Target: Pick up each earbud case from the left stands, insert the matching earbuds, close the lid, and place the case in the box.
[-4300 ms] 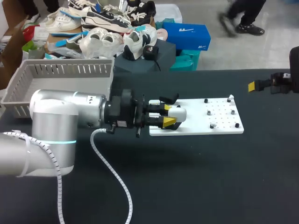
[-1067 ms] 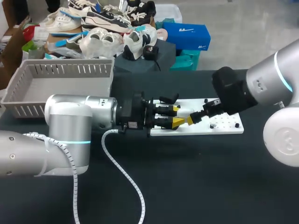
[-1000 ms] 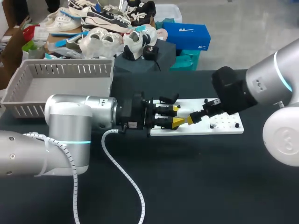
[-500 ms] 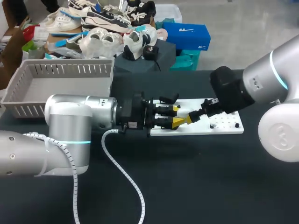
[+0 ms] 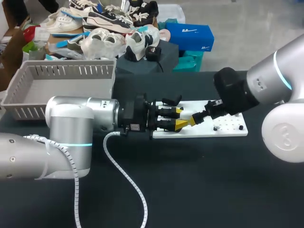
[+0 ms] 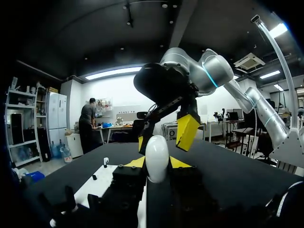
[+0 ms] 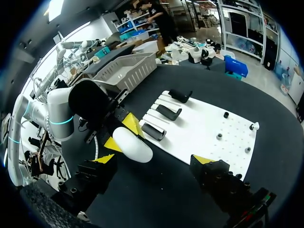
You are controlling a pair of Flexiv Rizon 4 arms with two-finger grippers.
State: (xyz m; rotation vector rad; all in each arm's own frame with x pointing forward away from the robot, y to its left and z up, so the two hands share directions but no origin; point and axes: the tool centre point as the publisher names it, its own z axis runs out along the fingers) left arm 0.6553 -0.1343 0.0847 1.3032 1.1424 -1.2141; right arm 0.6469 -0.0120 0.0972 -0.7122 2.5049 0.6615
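basket [image 5: 61, 80] apart from board [image 5: 228, 126] | case [image 7: 132, 144] in left gripper [image 5: 179, 117]; right gripper [image 5: 195, 118] opposite

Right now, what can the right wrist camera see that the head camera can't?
Only the right wrist view shows all three black stands in a row on the white board, the white earbud case in plain sight in the left gripper, and how wide the right gripper is open. Both views show the left arm's coiled white cable. Both show the board, the grey basket and the two grippers meeting.
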